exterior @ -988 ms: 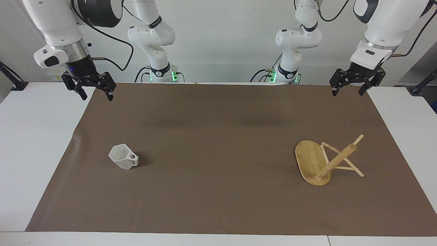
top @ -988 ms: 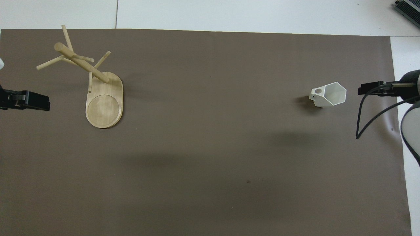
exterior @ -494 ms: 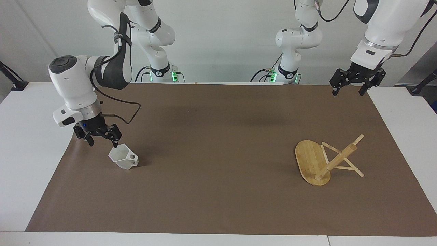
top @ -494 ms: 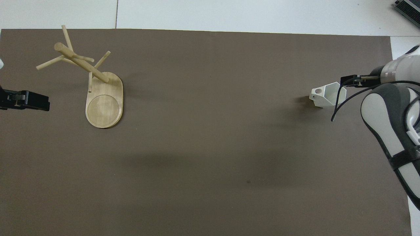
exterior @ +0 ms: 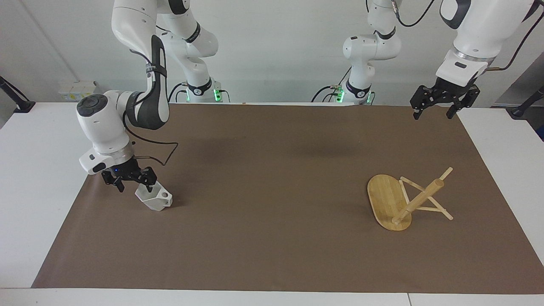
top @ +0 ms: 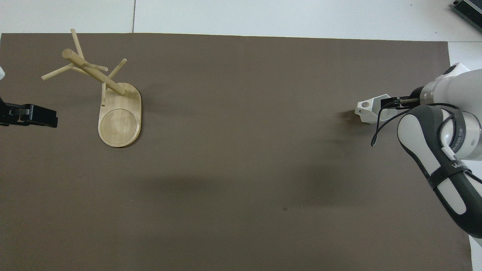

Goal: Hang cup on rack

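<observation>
White wall at the back, brown mat spread over the white surface.

Change over the last second: the right arm swung down from its raised spot at the robot-side edge of the mat, and the right gripper now sits at the cup, low over its rim. Jaws are spread wide, straddling the cup wall on the side toward the right arm's end. No squeeze visible, so I read the cup as not held. The overhead view shows the same: the gripper covers the cup's open mouth, and only the handle block with its round hole pokes out.

The cup itself hasn't shifted. It lies on the mat at the right arm's end.

The rack is unchanged at the left arm's end, well apart from the cup. Its post stands straight. The left gripper hasn't moved; it waits with jaws wide over the mat edge nearest the robots.

Meaning: approach done, grasp is the next step. Transport and hanging are still open, and the rack stands upright for the hang.

Counts: 1 cup, 1 rack, 2 arms, 2 grippers, 1 mat. I make out about 5 pegs on the rack.
</observation>
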